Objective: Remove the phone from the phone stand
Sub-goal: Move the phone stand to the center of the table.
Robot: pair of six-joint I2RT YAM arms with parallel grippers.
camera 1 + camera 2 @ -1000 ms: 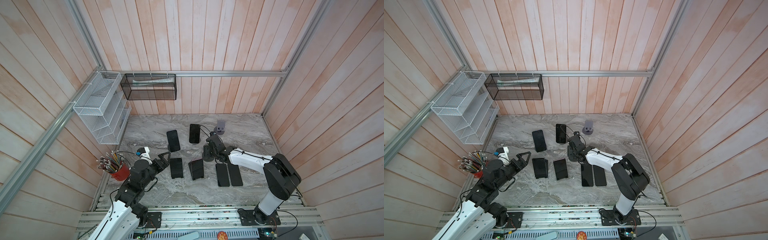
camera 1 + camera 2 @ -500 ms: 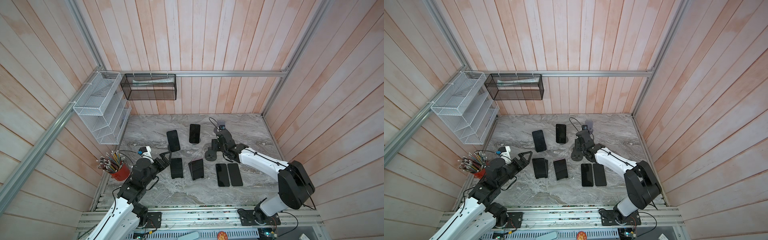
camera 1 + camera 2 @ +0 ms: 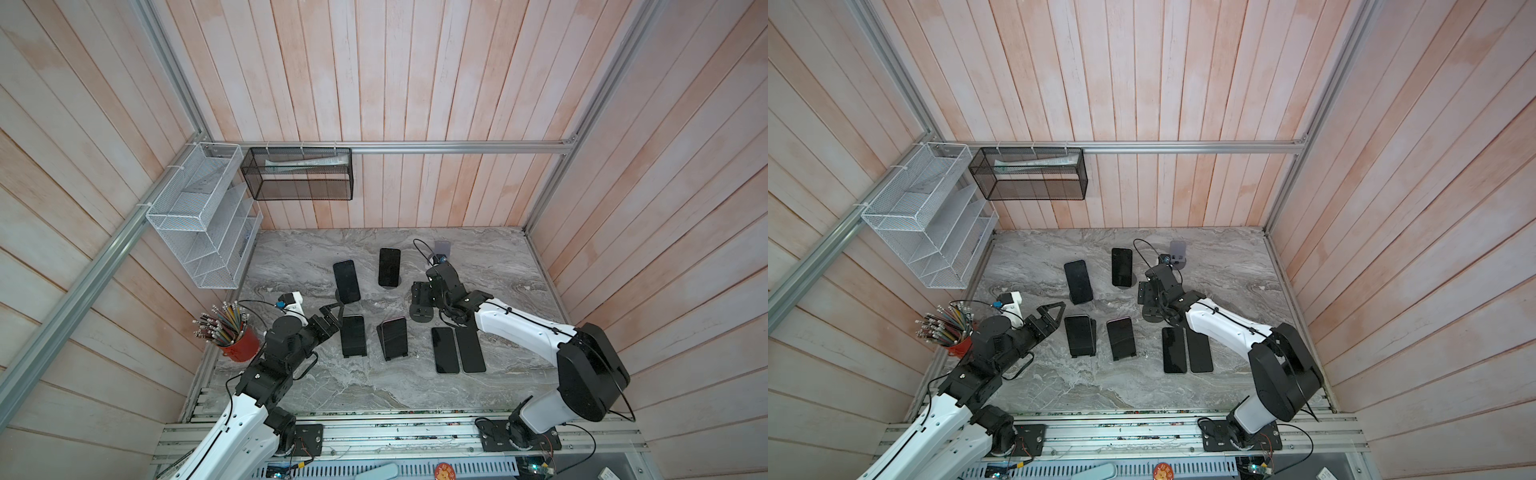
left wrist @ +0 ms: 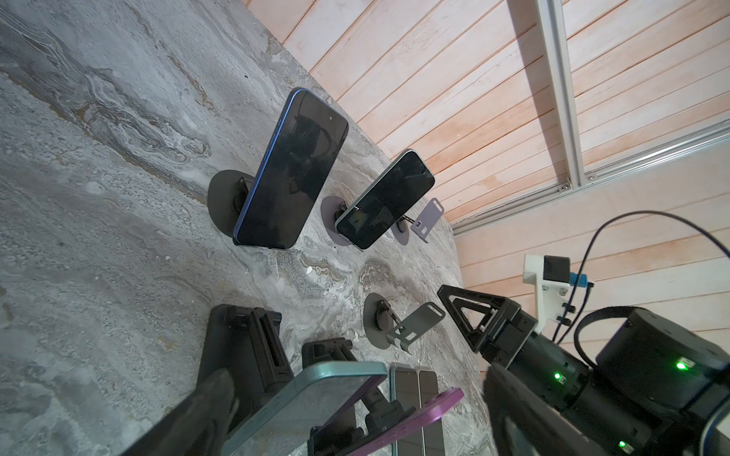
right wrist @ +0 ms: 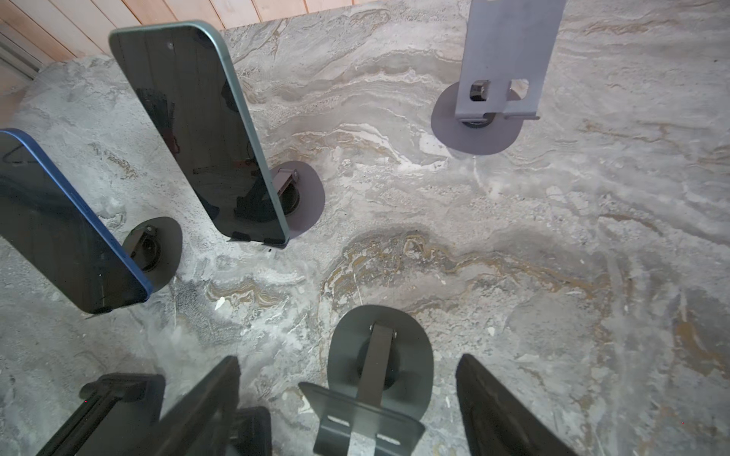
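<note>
Several dark-screened phones lean on stands on the marble table (image 3: 498, 266). A blue-edged phone (image 3: 346, 281) (image 4: 292, 169) (image 5: 59, 225) and a pale-edged phone (image 3: 389, 267) (image 5: 197, 134) stand at the back. At the front, a teal phone (image 3: 353, 334) (image 4: 308, 402) and a purple-backed phone (image 3: 395, 336) (image 4: 414, 414) rest on black stands. My left gripper (image 3: 334, 311) (image 4: 357, 375) is open, just left of the teal phone. My right gripper (image 3: 422, 297) (image 5: 349, 361) is open over an empty dark grey stand (image 5: 379, 375) (image 3: 420, 318).
Two phones (image 3: 444, 349) (image 3: 469, 348) lie flat side by side at the front right. An empty lilac stand (image 3: 441, 248) (image 5: 505, 59) is at the back. A red cup of pencils (image 3: 232, 336) stands at the left edge. Wire baskets (image 3: 199, 216) hang on the walls.
My right arm has shifted slightly around the empty dark stand, and its jaws have opened. The left arm has hardly moved.
</note>
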